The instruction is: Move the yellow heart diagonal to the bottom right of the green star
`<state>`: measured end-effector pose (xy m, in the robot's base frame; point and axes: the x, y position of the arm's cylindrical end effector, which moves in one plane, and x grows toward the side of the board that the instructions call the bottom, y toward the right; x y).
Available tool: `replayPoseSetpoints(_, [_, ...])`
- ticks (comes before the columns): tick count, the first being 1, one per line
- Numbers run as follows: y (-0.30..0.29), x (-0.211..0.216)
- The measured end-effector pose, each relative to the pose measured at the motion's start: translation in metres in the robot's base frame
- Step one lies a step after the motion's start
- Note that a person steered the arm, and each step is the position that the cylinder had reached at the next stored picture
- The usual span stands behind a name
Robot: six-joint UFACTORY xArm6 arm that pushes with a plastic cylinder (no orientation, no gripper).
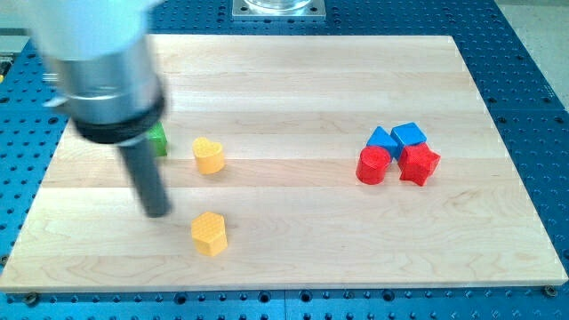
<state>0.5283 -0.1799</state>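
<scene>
Yellow heart [208, 155] just right of green star [158, 140] | my tip [157, 212] below | no claw fitted

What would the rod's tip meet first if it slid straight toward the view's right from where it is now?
Probably the yellow hexagonal block: my tip sits low, level with the upper part of that block in the view.

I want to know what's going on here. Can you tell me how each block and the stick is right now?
Green block: mostly hidden behind the arm, shape unclear.
Yellow heart: flat on the board, just right of the green block, apart.
Yellow hexagon: alone, nearer the view's bottom.
Blue blocks: two, touching.
Red cylinder: against the blue blocks.
Red star: beside the red cylinder.
My tip: touching no block, left of the hexagon.
</scene>
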Motion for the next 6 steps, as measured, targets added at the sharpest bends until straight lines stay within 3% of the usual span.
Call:
replayPoseSetpoints(2, [0.059, -0.114])
replayPoseSetpoints(3, [0.098, -0.108])
replayPoseSetpoints(4, [0.097, -0.070])
replayPoseSetpoints(5, [0.134, -0.038])
replayPoseSetpoints(6, [0.136, -0.072])
